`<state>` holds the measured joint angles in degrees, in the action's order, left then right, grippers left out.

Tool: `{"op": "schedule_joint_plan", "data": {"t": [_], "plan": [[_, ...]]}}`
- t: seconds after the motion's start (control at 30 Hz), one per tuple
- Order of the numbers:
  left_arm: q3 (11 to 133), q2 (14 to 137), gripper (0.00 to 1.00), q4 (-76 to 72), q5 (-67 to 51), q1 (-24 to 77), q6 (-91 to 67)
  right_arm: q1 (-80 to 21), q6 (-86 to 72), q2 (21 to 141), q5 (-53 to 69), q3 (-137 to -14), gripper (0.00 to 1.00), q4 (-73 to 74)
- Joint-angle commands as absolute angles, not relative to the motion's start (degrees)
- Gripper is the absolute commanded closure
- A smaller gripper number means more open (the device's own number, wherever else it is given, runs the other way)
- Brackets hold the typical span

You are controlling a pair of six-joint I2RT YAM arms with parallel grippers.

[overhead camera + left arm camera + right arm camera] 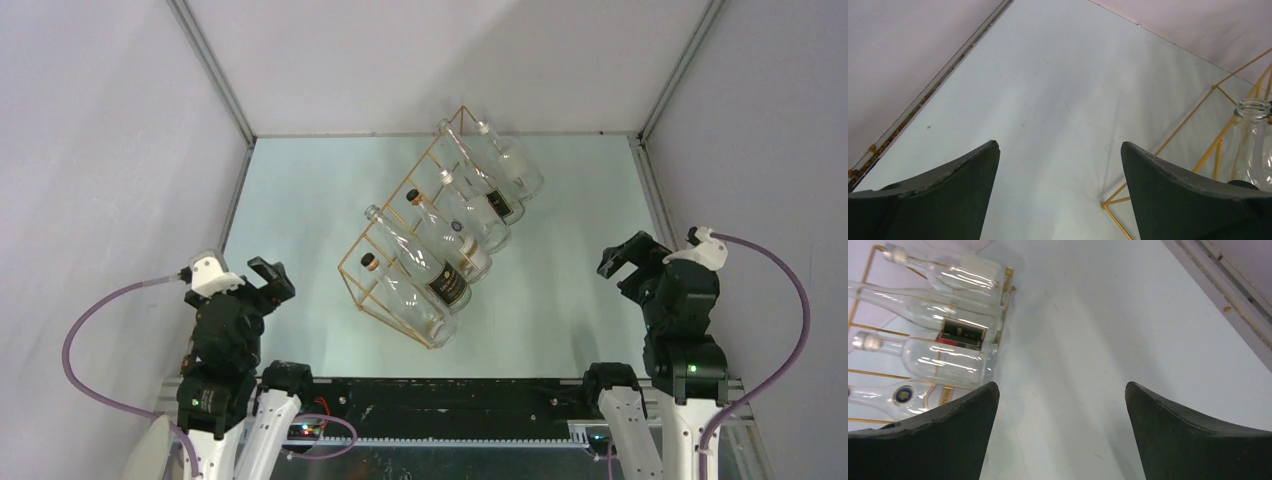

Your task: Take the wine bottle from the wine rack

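- Gold wire rack (345,268) mid-desk (300,190), askew, running from near left to far right.
- Holds six clear bottles (425,305) lying side by side in its cells, necks toward far left, bases toward near right; dark labels on two.
- Left hand (272,277) at near left, well apart from rack: spread wide, gripping nothing, above bare desk; rack corner and one bottle mouth at right of its wrist view.
- Right hand (622,258) at near right, well apart from rack: likewise wide open and empty.
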<state>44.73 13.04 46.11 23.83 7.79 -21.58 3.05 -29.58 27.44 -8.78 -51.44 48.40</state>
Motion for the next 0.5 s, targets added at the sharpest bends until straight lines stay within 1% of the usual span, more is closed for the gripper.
{"op": "schedule_joint_plan", "data": {"t": [0.0, 0.17, 0.27, 0.47], "plan": [[45.9, 14.5, 0.02, 45.5, 26.9, 7.3, -22.3, 3.3, -24.2, 24.0, -2.1, -52.2, 0.00, 43.2], [45.7, 14.4, 0.02, 44.4, 27.5, 7.4, -21.2, 3.3, -22.1, 23.5, 0.1, -52.2, 0.00, 41.0], [44.2, 16.0, 0.02, 40.0, 29.3, 7.3, -21.1, 3.3, -22.0, 25.8, 3.4, -52.8, 0.00, 40.2], [44.5, 22.7, 0.02, 35.7, 31.8, 7.3, -19.1, 3.0, -23.1, 36.9, 10.9, -57.2, 0.00, 35.9]]}}
